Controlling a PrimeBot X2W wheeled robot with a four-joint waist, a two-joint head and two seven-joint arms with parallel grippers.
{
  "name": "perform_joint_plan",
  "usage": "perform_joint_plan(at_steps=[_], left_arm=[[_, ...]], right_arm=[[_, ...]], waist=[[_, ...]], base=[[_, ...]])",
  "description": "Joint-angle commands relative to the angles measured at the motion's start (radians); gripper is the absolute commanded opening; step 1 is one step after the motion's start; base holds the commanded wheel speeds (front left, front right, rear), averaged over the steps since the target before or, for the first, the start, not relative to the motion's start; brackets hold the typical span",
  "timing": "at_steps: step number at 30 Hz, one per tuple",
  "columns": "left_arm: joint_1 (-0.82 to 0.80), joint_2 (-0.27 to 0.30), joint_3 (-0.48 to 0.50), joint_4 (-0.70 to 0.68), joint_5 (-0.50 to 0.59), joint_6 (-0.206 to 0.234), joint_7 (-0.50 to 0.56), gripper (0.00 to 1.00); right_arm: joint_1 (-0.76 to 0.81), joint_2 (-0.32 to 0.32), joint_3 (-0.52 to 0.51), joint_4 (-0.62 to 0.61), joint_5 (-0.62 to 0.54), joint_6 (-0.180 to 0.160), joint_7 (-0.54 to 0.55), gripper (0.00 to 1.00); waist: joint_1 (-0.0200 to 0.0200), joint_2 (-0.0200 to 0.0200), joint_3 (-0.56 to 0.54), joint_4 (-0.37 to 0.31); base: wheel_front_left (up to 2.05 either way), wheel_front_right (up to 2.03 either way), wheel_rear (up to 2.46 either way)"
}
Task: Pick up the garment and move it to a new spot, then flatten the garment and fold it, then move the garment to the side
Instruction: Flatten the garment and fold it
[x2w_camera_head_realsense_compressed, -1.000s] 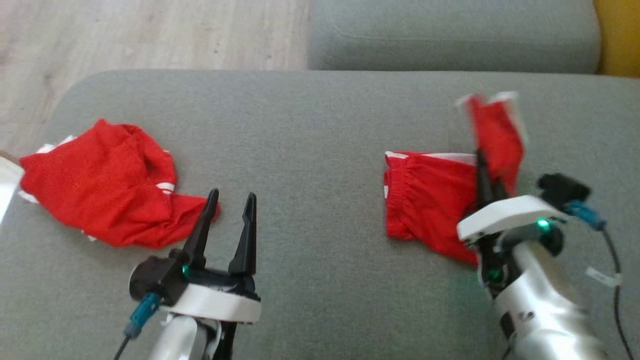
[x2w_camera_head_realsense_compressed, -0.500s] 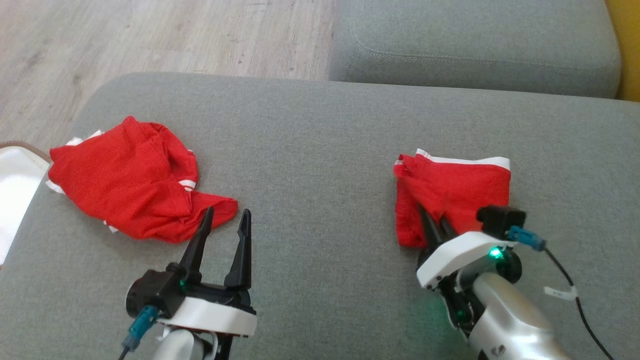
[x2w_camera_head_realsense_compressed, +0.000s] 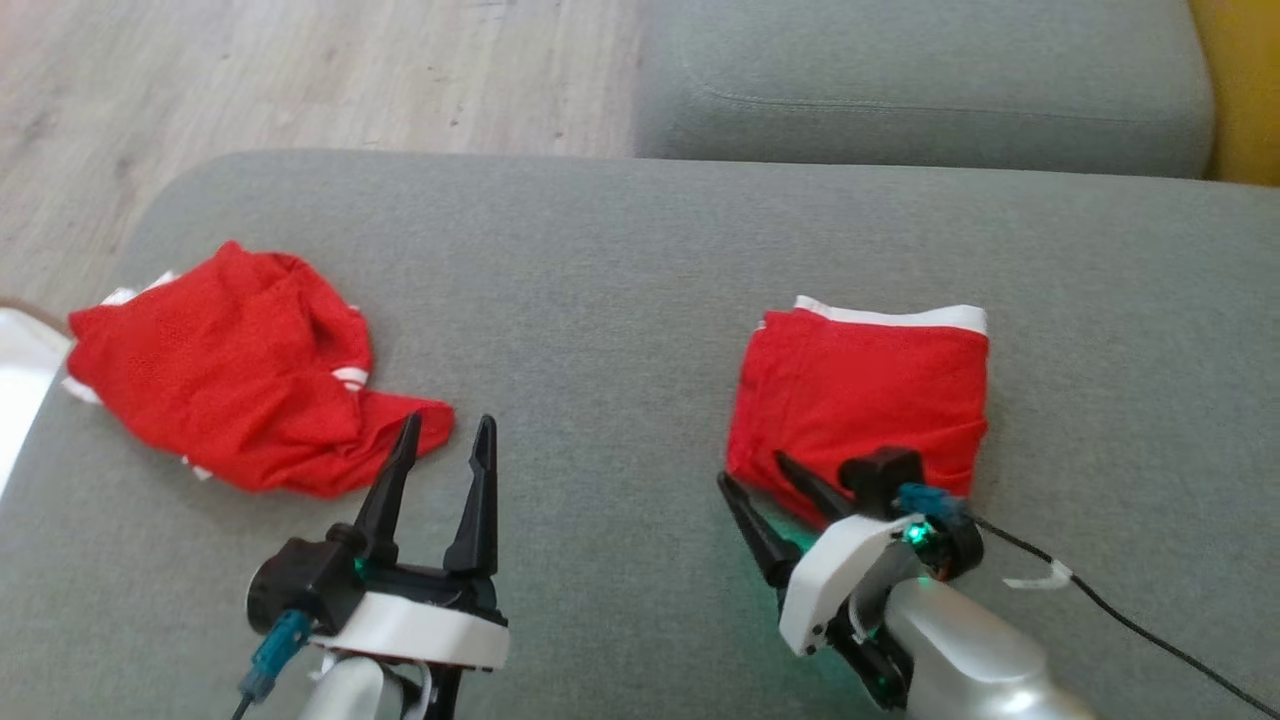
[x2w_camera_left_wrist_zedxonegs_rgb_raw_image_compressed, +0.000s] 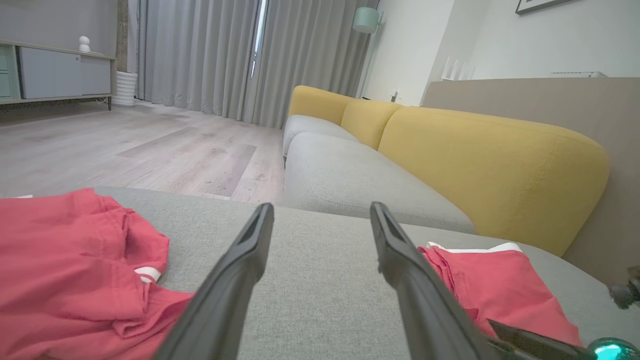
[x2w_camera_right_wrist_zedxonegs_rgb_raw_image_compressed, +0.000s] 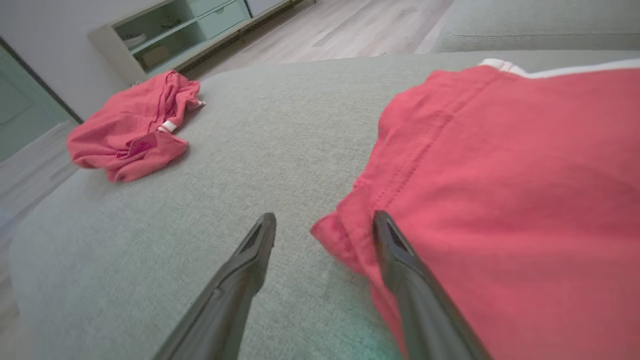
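Right gripper has its jaws spread wide with nothing in them, straddling the near-left corner of the folded red garment. One finger is over cloth, the other over bare grey cushion. Left gripper is wide open too and empty, tips just beside the crumpled red garment by the cushion's left edge. Plenty of bare cushion between the two.

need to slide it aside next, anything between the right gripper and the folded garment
Nothing visible. The open right gripper sits at the near left corner of the folded garment, one finger over its edge, the other over bare cushion. The crumpled garment lies far off by the left gripper.
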Motion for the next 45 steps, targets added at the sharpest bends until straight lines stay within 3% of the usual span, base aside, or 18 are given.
perform_joint_plan(at_steps=[1,7,14,18,25,29,35,42,43,44,45], left_arm=[[-0.035,0.002,0.041,-0.036,-0.001,0.004,-0.006,1.00],[-0.040,0.002,0.050,-0.048,-0.006,0.006,-0.006,1.00],[-0.052,0.002,0.068,-0.083,-0.007,0.008,-0.006,1.00],[-0.056,0.002,0.073,-0.099,-0.006,0.008,-0.006,1.00],[-0.068,0.002,0.064,-0.105,-0.002,0.004,-0.006,1.00],[-0.070,0.002,0.060,-0.104,0.002,0.000,-0.006,1.00],[-0.064,0.002,0.054,-0.102,0.005,-0.003,-0.006,1.00],[-0.085,0.002,0.033,-0.103,0.004,-0.006,-0.006,1.00],[-0.090,0.002,0.030,-0.102,0.004,-0.006,-0.006,1.00],[-0.096,0.002,0.027,-0.102,0.003,-0.006,-0.006,1.00],[-0.101,0.002,0.024,-0.102,0.001,-0.006,-0.006,1.00]], right_arm=[[-0.039,-0.001,0.019,-0.017,-0.008,0.003,-0.006,1.00],[-0.056,-0.032,-0.060,-0.078,0.015,0.003,-0.023,1.00],[0.021,-0.098,-0.389,-0.304,-0.109,0.003,-0.025,1.00],[0.116,-0.068,-0.586,-0.428,-0.249,0.003,-0.025,1.00],[0.229,-0.003,-0.778,-0.552,-0.434,0.003,-0.025,1.00],[0.278,0.011,-0.824,-0.605,-0.468,0.003,-0.026,1.00],[0.312,0.013,-0.804,-0.634,-0.422,0.003,-0.026,1.00],[0.278,0.013,-0.789,-0.645,-0.417,0.003,-0.026,1.00],[0.266,0.013,-0.782,-0.641,-0.422,0.003,-0.026,0.38],[0.252,0.013,-0.773,-0.634,-0.429,0.003,-0.026,0.00],[0.236,0.013,-0.763,-0.622,-0.437,0.003,-0.026,0.00]], waist=[[0.0000,0.0000,-0.002,-0.016],[0.0000,0.0000,-0.009,-0.069],[0.0000,0.0000,-0.008,-0.139],[0.0000,0.0000,-0.004,-0.178],[0.0000,0.0000,0.011,-0.219],[0.0000,0.0000,0.019,-0.236],[0.0000,0.0000,0.028,-0.242],[0.0000,0.0000,0.075,-0.192],[0.0000,0.0000,0.086,-0.179],[0.0000,0.0000,0.097,-0.167],[0.0000,0.0000,0.111,-0.152]], base=[[0.00,0.00,0.00],[0.00,0.00,0.00],[0.00,0.00,0.00],[0.00,0.00,0.00],[0.00,0.00,0.00],[0.00,0.00,0.00],[0.00,0.00,0.00],[0.00,0.00,0.00],[0.00,0.00,0.00],[0.00,0.00,0.00],[0.00,0.00,0.00]])
